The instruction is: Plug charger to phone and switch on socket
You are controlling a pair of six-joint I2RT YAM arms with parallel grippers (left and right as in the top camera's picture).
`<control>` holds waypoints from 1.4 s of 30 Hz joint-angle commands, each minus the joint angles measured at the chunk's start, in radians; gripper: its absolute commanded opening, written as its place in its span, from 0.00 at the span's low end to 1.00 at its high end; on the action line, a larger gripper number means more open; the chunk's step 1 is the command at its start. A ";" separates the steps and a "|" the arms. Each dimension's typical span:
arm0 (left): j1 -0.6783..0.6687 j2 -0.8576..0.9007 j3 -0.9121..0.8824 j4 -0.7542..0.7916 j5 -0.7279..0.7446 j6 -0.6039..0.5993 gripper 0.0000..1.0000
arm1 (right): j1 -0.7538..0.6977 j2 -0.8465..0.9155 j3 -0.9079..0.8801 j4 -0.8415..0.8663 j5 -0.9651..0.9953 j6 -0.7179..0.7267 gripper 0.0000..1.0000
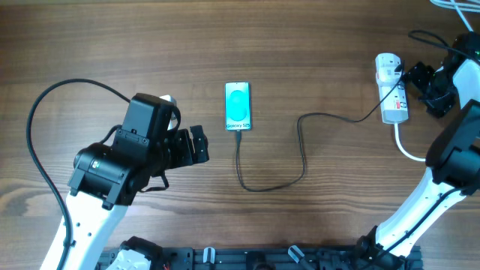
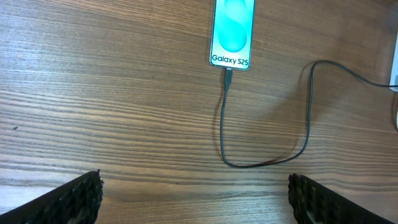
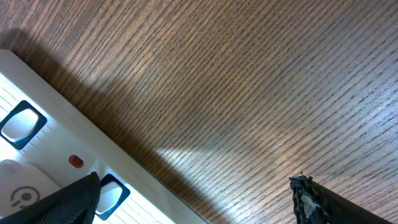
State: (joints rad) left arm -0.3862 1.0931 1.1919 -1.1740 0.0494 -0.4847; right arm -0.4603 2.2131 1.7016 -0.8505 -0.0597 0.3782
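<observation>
The phone (image 1: 238, 106) lies screen up mid-table, turquoise screen lit; it also shows in the left wrist view (image 2: 232, 32). The charger cable (image 1: 300, 142) runs from the phone's lower end, loops, and reaches the socket (image 1: 391, 97) at the right. Its connector tip (image 2: 228, 78) sits in the phone. My left gripper (image 1: 197, 145) is open and empty, left of the phone. My right gripper (image 1: 415, 77) is open just beside the socket, one finger over a switch (image 3: 111, 193). The socket's red mark (image 3: 76, 161) shows in the right wrist view.
A thick white cable (image 1: 405, 146) leaves the socket toward the right arm's base. Black arm cables (image 1: 45, 105) arc at the left. A black rail (image 1: 247, 259) runs along the front edge. Another switch (image 3: 22, 123) sits on the strip.
</observation>
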 commanded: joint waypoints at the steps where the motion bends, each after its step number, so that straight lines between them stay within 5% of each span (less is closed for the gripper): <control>1: -0.005 0.002 -0.005 -0.001 -0.010 -0.010 1.00 | 0.003 0.022 -0.009 -0.006 -0.031 -0.037 1.00; 42: -0.005 0.002 -0.005 -0.001 -0.010 -0.010 1.00 | 0.003 0.021 -0.008 -0.034 -0.099 -0.087 1.00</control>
State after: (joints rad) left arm -0.3862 1.0931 1.1919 -1.1740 0.0494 -0.4847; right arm -0.4683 2.2131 1.7016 -0.8818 -0.1108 0.3115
